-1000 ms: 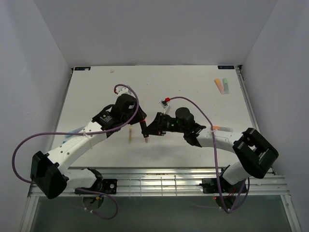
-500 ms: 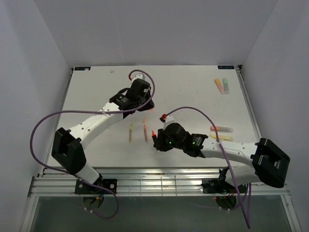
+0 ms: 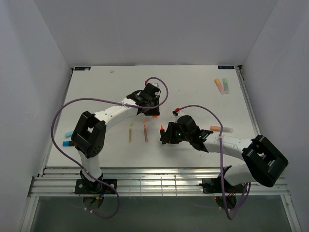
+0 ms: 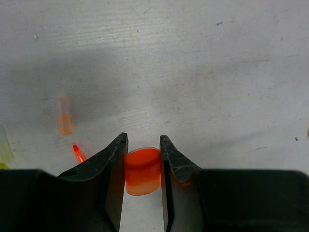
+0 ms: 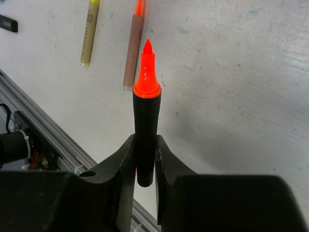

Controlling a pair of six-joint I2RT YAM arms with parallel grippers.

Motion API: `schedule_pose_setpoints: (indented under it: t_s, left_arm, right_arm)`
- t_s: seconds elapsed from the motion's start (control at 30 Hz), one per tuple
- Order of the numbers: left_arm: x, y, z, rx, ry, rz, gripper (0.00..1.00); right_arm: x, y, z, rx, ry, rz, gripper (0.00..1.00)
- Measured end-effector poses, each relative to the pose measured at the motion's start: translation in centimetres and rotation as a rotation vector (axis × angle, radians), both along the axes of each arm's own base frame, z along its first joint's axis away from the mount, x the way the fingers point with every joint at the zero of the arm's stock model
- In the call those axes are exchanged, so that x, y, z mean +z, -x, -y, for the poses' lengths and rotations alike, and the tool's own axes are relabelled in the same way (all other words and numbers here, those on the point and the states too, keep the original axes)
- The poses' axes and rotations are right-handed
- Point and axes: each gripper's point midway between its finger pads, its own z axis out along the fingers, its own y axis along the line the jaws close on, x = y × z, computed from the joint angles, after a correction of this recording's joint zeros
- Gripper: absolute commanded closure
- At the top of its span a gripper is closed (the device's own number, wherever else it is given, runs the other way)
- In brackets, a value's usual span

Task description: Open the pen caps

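An orange pen cap (image 4: 143, 170) is pinched upright between the fingers of my left gripper (image 4: 143, 144), just above the table; from above the cap (image 3: 155, 116) shows at the gripper's tip in mid-table. My right gripper (image 5: 144, 141) is shut on a black pen (image 5: 145, 125) whose bare orange tip (image 5: 147, 72) points away from the jaws. From above, that pen (image 3: 161, 130) sits just right of centre, a short gap from the left gripper (image 3: 153, 113). A second, pale orange cap (image 4: 64, 116) lies on the table.
A yellow pen (image 3: 130, 133) and a brown-orange pen (image 3: 145, 133) lie uncapped side by side at centre. More pens (image 3: 222, 129) rest at the right, orange and green highlighters (image 3: 222, 85) at the back right, blue pieces (image 3: 70, 133) at the left. The metal rail (image 3: 154, 176) runs along the near edge.
The two grippers, close together over the centre a second ago, have drawn apart. The left one went down and right with the orange cap; the right one carried the uncapped pen to the right.
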Motion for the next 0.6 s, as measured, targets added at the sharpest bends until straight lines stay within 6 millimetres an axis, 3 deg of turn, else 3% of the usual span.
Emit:
schedule_pose_setpoints:
  t_s: [0.17,0.43,0.6]
  left_arm:
    - [-3.2,-0.7,0.1,-0.032,-0.078,-0.036,0.97]
    - [-4.4,-3.2,1.1,-0.056,-0.131,-0.009,0.91]
    - [-5.8,-4.1,0.9,-0.04,-0.182,-0.016,0.82]
  right_arm:
    - [-1.0,0.0,-0.4,0.017,-0.065,-0.059,0.92]
    - [-3.0,-0.1,-1.4,0.054,-0.102,-0.116,0.92]
    - [-4.5,-0.6,-1.9,0.049,-0.099,-0.148,0.9]
